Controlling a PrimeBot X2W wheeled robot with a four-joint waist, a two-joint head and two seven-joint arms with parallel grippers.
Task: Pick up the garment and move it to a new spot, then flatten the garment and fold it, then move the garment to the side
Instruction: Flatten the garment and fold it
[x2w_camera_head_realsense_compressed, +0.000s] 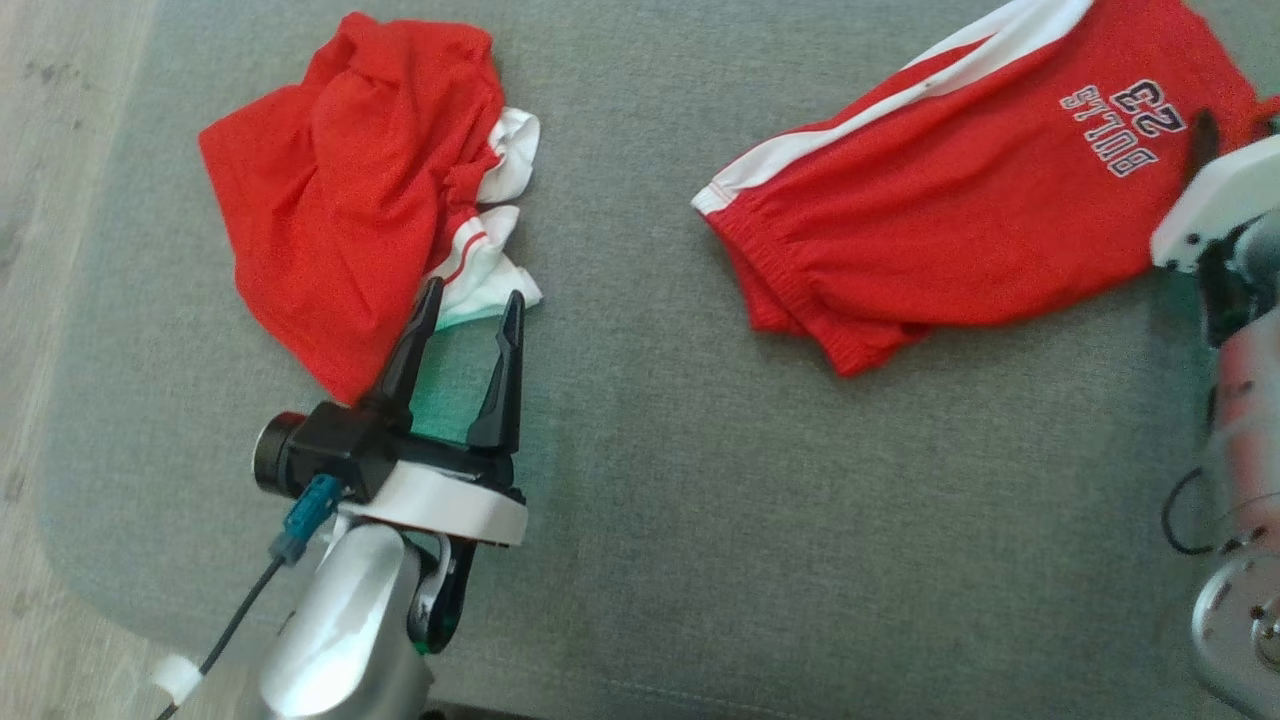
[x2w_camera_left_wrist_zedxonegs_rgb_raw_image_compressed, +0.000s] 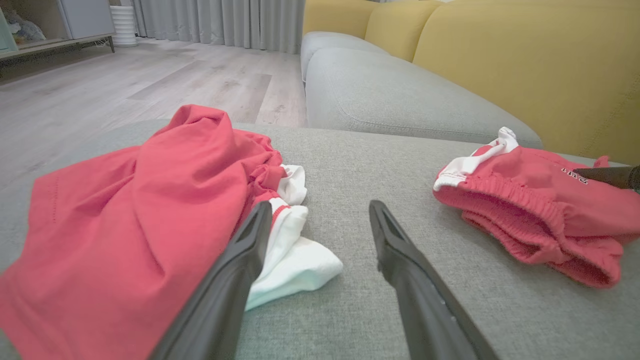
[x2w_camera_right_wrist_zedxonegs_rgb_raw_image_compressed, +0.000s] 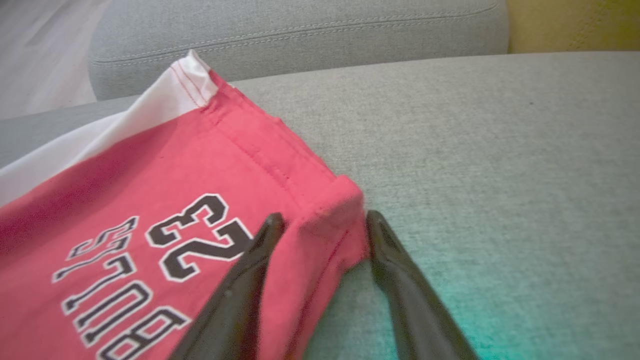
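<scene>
The left claw (x2w_camera_left_wrist_zedxonegs_rgb_raw_image_compressed: 320, 207) was seen spread wide and empty, with white folds of cloth and grey cushion (x2w_camera_left_wrist_zedxonegs_rgb_raw_image_compressed: 350, 310) between its fingers. Its left finger was laid just beside the white folds (x2w_camera_left_wrist_zedxonegs_rgb_raw_image_compressed: 295, 250) of a crumpled red garment (x2w_camera_head_realsense_compressed: 340, 200), which was heaped ahead and to the left of that claw. The right claw (x2w_camera_right_wrist_zedxonegs_rgb_raw_image_compressed: 325, 217) was set astride the stitched hem corner of the red shorts (x2w_camera_right_wrist_zedxonegs_rgb_raw_image_compressed: 150, 200). One finger was placed over the fabric and the other at the corner's edge; whether the cloth was truly pinched could not be told. The shorts were laid folded and fairly flat on the cushion, ahead and to the right of the left claw and well apart from the crumpled heap. An elastic, gathered waistband (x2w_camera_left_wrist_zedxonegs_rgb_raw_image_compressed: 515, 205), a white side stripe (x2w_camera_head_realsense_compressed: 900, 100) and a dark "BULLS 23" print (x2w_camera_head_realsense_compressed: 1125, 125) were noted on them. The cushion was covered in coarse woven grey fabric, and a broad open strip of it was left between the two garments. A rounded edge was seen to the left claw's left, with pale wood floor (x2w_camera_left_wrist_zedxonegs_rgb_raw_image_compressed: 150, 85) beyond. Farther off, a second grey cushion (x2w_camera_left_wrist_zedxonegs_rgb_raw_image_compressed: 400, 100), a yellow backrest (x2w_camera_left_wrist_zedxonegs_rgb_raw_image_compressed: 525, 65) and grey curtains (x2w_camera_left_wrist_zedxonegs_rgb_raw_image_compressed: 215, 20) were seen.
</scene>
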